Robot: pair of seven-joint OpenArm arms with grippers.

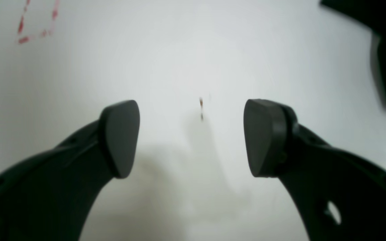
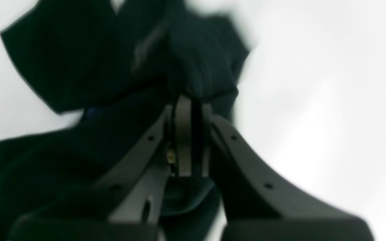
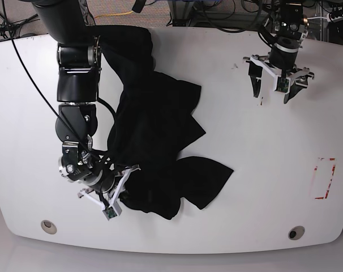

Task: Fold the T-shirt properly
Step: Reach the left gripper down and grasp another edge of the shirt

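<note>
Right gripper [image 2: 189,110] clamped on crumpled black soft cloth T-shirt [image 3: 160,130]; left gripper [image 1: 191,137] spread wide, empty, over white table [image 1: 193,50].

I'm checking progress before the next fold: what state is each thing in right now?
T-shirt: crumpled on the table, unfolded, one edge pinched.
right gripper: shut on the T-shirt's edge.
left gripper: open, empty, above bare table, apart from the shirt.
table: white, with a red dashed mark.
</note>
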